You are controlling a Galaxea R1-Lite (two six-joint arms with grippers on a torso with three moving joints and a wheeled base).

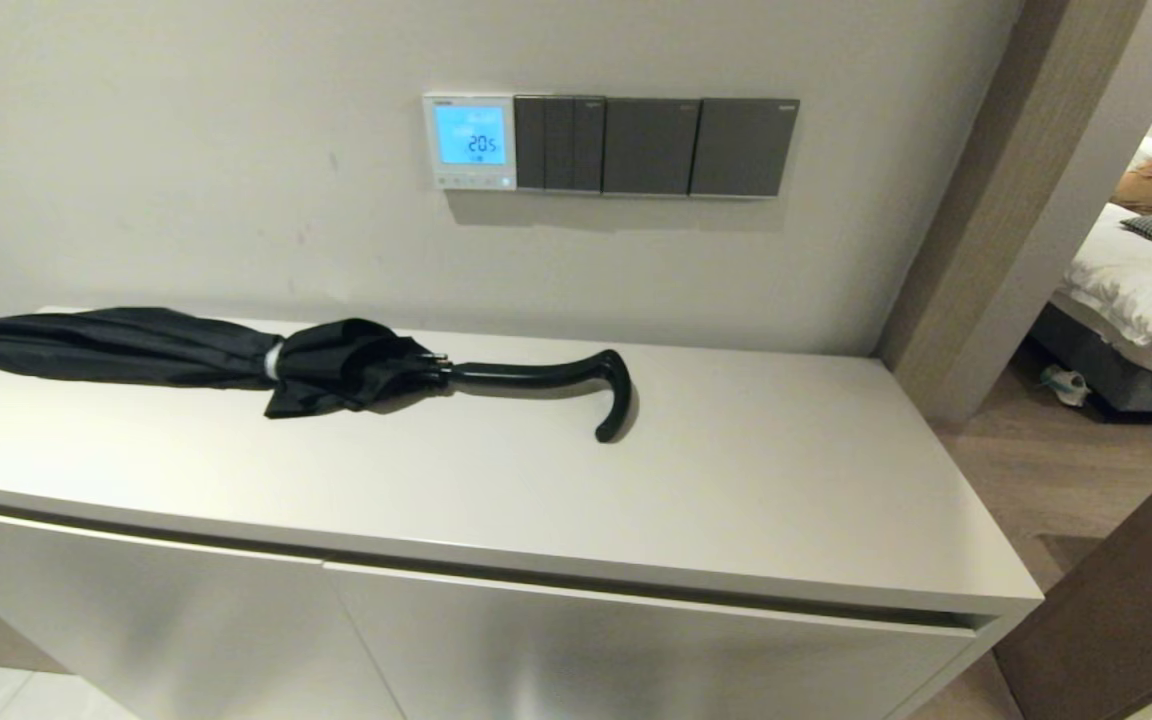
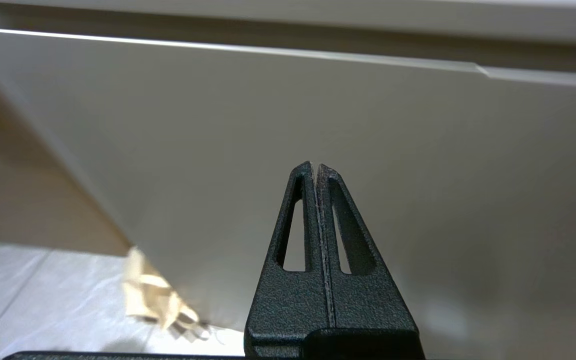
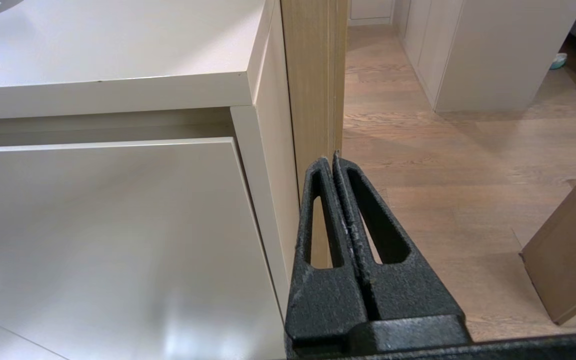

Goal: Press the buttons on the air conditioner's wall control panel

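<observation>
From the head camera, the air conditioner's wall control panel (image 1: 470,141) sits on the wall above the cabinet (image 1: 736,500), just left of the dark switch plates (image 1: 656,146), screen lit, with the buttons (image 1: 473,181) along its bottom edge; a folded black umbrella (image 1: 236,360) lies on the cabinet top, and neither arm appears, so pressing looks not yet begun. The left wrist camera shows the left gripper (image 2: 316,170) pinched closed, empty, low before the cabinet front. The right wrist camera shows the right gripper (image 3: 335,162) likewise closed on nothing by the cabinet's right corner; next, one arm must likely rise to the panel and touch a key with closed fingertips.
</observation>
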